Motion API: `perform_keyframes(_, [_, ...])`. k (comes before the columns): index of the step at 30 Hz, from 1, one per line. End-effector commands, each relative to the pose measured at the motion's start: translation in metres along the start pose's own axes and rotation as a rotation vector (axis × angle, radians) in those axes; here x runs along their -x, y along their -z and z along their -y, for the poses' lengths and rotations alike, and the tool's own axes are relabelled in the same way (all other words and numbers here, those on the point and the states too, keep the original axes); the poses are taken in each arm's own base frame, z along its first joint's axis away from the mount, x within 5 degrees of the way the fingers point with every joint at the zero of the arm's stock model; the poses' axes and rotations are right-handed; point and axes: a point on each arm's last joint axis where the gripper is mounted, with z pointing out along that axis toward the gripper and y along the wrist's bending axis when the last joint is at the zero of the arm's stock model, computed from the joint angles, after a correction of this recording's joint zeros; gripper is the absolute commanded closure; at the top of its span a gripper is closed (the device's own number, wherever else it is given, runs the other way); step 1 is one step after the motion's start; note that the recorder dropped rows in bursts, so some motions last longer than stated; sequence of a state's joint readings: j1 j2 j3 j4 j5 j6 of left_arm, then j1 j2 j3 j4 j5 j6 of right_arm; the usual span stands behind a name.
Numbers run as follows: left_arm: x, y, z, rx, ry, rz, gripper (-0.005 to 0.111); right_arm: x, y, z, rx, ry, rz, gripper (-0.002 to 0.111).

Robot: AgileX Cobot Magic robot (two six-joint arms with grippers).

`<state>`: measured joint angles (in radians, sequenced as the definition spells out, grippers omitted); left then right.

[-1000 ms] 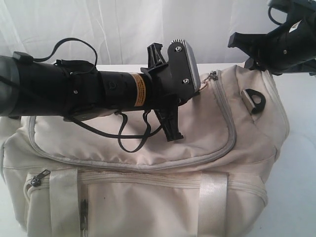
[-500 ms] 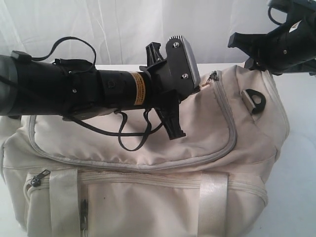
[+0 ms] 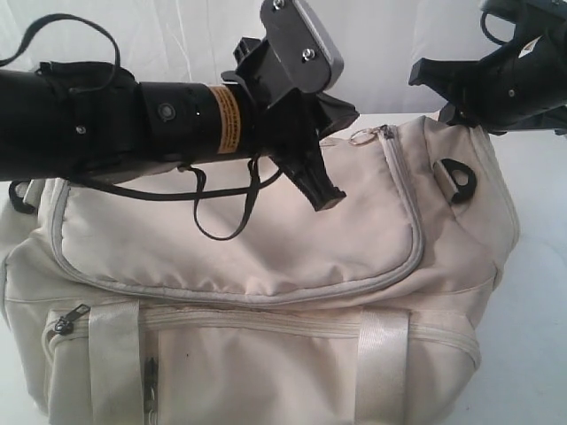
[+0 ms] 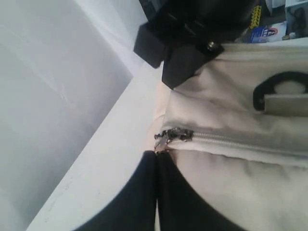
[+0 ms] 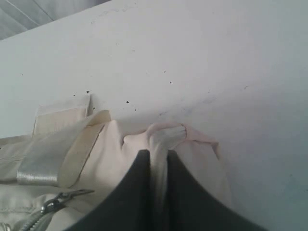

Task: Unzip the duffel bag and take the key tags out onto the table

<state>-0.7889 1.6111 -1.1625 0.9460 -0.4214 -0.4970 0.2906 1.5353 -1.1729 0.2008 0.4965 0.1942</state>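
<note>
1. The bag [image 3: 266,248], cream-white with grey zips and pale webbing straps, fills the lower frame on the white table [image 3: 540,266].
2. Its curved top zip [image 3: 409,217] is seen shut, with the slider [image 3: 383,134] at upper centre-right near a black D-ring [image 3: 456,177].
3. The left gripper [image 4: 157,156] is held with jaws together, tips a little way from the slider. It is not pinched.
4. The right gripper [image 5: 158,153] is clamped on a fold of the bag's end.

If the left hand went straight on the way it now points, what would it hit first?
The zipper pull on the duffel bag, a little way from the left hand's closed fingertips; they do not pinch it.
</note>
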Motion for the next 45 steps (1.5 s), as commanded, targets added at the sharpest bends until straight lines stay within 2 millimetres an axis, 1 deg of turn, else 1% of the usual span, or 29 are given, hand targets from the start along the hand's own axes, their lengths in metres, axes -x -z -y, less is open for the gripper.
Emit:
perform_keyframes(1, [0.017, 0.015, -0.001, -0.029, 0.061, 0.044, 0.107, 0.015, 0.010, 0.000, 0.012, 0.021, 0.124, 0.108])
perform_keyframes(2, [0.019, 0.016, -0.001, -0.042, 0.082, 0.047, 0.107, 0.015, 0.010, 0.000, 0.013, 0.022, 0.126, 0.108])
perform_keyframes(5, [0.018, 0.018, 0.001, -0.067, 0.006, 0.028, 0.107, 0.015, 0.009, 0.000, 0.012, 0.021, 0.124, 0.108])
perform_keyframes(10, [0.006, 0.013, -0.002, -0.012, -0.025, -0.060, 0.107, 0.015, 0.010, 0.000, 0.013, 0.022, 0.127, 0.108])
perform_keyframes(12, [-0.001, 0.008, -0.001, -0.018, -0.092, -0.086, 0.103, 0.015, 0.010, 0.000, 0.013, 0.022, 0.127, 0.108])
perform_keyframes(14, [-0.008, 0.001, 0.004, -0.051, -0.167, -0.092, 0.093, 0.016, 0.010, 0.000, 0.014, 0.022, 0.131, 0.108])
perform_keyframes(16, [-0.017, -0.008, 0.009, -0.080, -0.220, -0.107, 0.077, 0.016, 0.010, 0.000, 0.014, 0.022, 0.131, 0.108])
perform_keyframes(17, [-0.022, -0.012, 0.010, -0.088, -0.218, -0.118, 0.070, 0.016, 0.010, 0.000, 0.014, 0.022, 0.131, 0.108])
perform_keyframes(19, [-0.030, -0.018, 0.012, -0.086, -0.182, -0.145, 0.053, 0.016, 0.010, 0.000, 0.014, 0.022, 0.133, 0.108])
perform_keyframes(21, [-0.035, -0.021, 0.012, -0.059, -0.095, -0.170, 0.044, 0.016, 0.010, 0.000, 0.015, 0.022, 0.135, 0.108])
perform_keyframes(22, [-0.036, -0.023, 0.011, -0.045, -0.043, -0.172, 0.042, 0.016, 0.010, 0.000, 0.014, 0.024, 0.135, 0.108])
perform_keyframes(24, [-0.033, -0.026, 0.010, -0.039, -0.014, -0.153, 0.042, 0.016, 0.010, 0.000, 0.014, 0.024, 0.135, 0.108])
perform_keyframes(28, [-0.021, -0.028, 0.007, -0.049, -0.060, -0.079, 0.042, 0.016, 0.010, 0.000, 0.014, 0.025, 0.132, 0.108])
perform_keyframes(31, [-0.015, -0.029, 0.002, -0.027, -0.043, -0.068, 0.042, 0.015, 0.010, 0.000, 0.013, 0.025, 0.127, 0.108])
perform_keyframes(36, [-0.018, -0.031, 0.002, -0.025, -0.051, -0.082, 0.042, 0.015, 0.010, 0.000, 0.013, 0.025, 0.127, 0.108])
perform_keyframes(42, [-0.024, -0.031, 0.005, -0.056, -0.179, -0.117, 0.042, 0.015, 0.010, 0.000, 0.013, 0.025, 0.127, 0.108])
perform_keyframes(45, [-0.025, -0.031, 0.006, -0.061, -0.214, -0.129, 0.042, 0.015, 0.010, 0.000, 0.013, 0.025, 0.127, 0.108])
